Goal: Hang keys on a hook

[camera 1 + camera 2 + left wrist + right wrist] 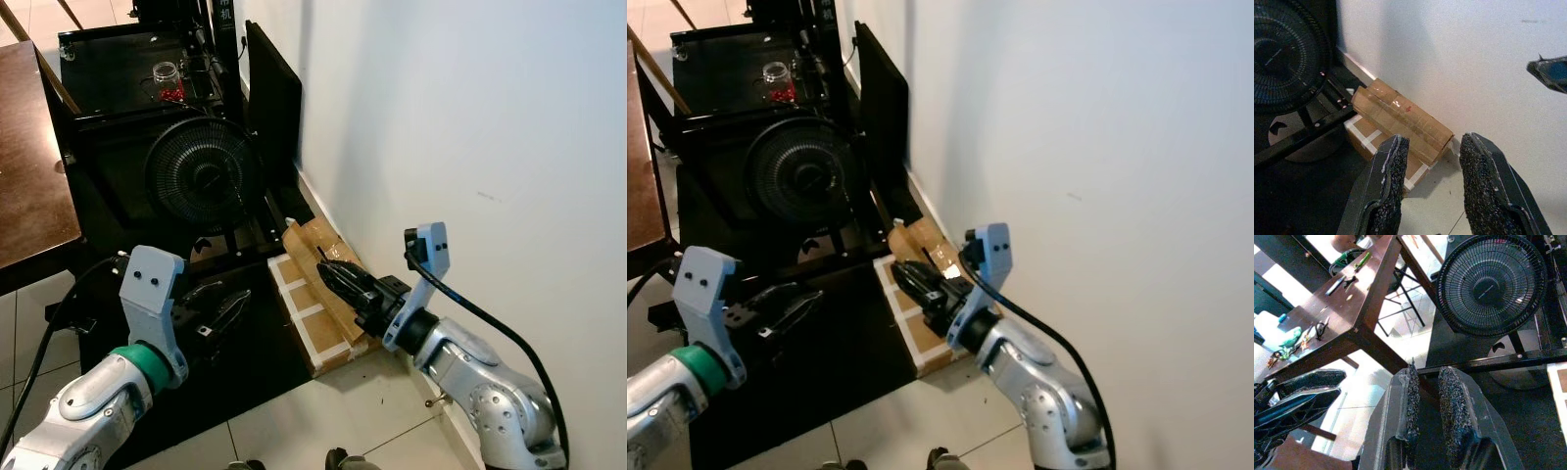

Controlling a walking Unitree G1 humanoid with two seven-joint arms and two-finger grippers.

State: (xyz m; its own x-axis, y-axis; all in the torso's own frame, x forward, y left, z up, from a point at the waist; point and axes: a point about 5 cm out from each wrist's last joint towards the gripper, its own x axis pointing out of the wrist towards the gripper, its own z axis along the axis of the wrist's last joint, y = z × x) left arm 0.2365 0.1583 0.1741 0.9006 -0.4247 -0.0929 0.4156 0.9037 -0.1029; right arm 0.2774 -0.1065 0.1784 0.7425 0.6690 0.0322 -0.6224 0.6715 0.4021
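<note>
My left gripper (227, 305) is held low at the left over a black floor mat, open, with nothing between its fingers (1388, 166). It points at a cardboard box (1400, 117) by the white wall. My right gripper (329, 270) reaches out from the right above that same box (313, 299). Its two pads (1449, 396) stand almost together, shut on nothing. In the right wrist view, several small items (1283, 350) lie on a brown table top, too small to name.
A black floor fan (201, 176) stands ahead inside a black metal frame (108, 59), with a glass jar (168, 80) of red bits behind it. A brown table (24, 166) is at the left. The white wall (470, 147) runs along the right, with tiled floor (333, 411) below.
</note>
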